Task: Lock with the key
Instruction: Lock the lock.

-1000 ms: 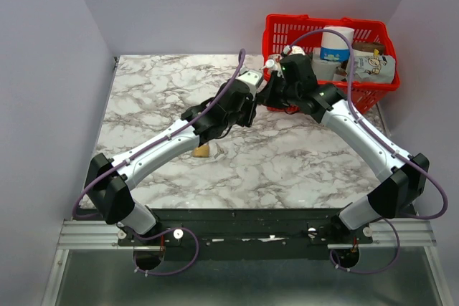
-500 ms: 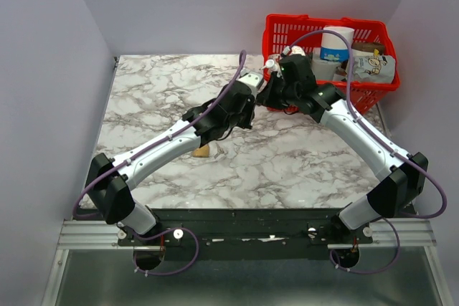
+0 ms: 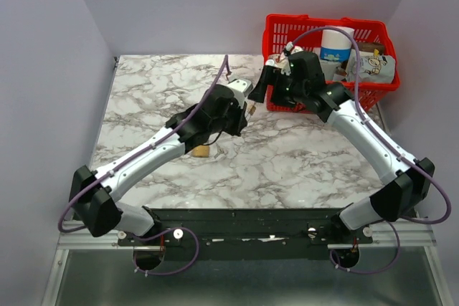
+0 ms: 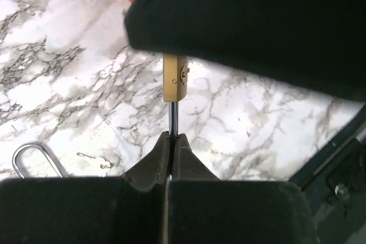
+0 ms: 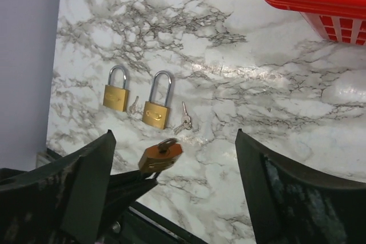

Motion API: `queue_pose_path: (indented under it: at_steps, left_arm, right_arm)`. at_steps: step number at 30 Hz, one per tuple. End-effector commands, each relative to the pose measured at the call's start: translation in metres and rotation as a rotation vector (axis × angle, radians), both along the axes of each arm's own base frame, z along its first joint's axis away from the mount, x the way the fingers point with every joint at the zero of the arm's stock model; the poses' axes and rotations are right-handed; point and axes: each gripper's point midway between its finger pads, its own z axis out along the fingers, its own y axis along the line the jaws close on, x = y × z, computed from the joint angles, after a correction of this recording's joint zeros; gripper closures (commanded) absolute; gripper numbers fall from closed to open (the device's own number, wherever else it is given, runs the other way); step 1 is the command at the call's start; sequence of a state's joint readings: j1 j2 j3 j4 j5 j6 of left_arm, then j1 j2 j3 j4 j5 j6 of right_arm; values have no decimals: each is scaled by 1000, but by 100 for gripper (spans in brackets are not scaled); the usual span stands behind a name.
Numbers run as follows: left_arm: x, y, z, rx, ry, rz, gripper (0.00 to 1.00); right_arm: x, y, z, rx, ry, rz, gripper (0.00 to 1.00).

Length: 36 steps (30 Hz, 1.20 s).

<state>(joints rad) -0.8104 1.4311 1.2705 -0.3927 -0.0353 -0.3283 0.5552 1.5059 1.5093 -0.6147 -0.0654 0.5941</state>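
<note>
My left gripper (image 4: 172, 136) is shut on the shackle of a padlock. It is a small brass padlock (image 4: 174, 78), held up above the marble. In the right wrist view that padlock (image 5: 160, 155) shows at the tip of the left fingers (image 5: 117, 184), a key sticking out of its top. My right gripper (image 5: 174, 132) is open wide, apart from the padlock and holding nothing. From the top view the left gripper (image 3: 247, 110) is over mid-table, and the right gripper (image 3: 272, 80) is by the basket's near left corner.
Two larger brass padlocks (image 5: 116, 92) (image 5: 158, 107) lie on the marble with loose keys (image 5: 184, 119) beside them. A red basket (image 3: 373, 87) holding a bottle and packets stands at the back right. The table's near edge (image 5: 171, 230) runs by the arm bases.
The right gripper has opened and let go of the small padlock. The left arm has pulled back to the left with the key and padlock.
</note>
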Motion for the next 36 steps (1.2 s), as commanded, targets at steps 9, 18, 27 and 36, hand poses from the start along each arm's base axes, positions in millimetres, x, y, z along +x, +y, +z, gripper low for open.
queue_pose_path:
  at_steps: [9, 18, 27, 36]
  left_arm:
    - [-91, 23, 74, -140, -250, -736, 100]
    - [-136, 40, 76, -49, -309, -1041, 100]
    - [-157, 28, 74, -23, -328, -1141, 100]
    - [-149, 18, 75, -39, -277, -1081, 100]
  right_arm:
    - [-104, -25, 38, -88, -423, 738, 0]
    - [-203, -34, 53, -40, -708, 1164, 1]
    - [-204, -10, 65, -14, -750, 1208, 10]
    - [-218, 13, 52, -70, -765, 1291, 28]
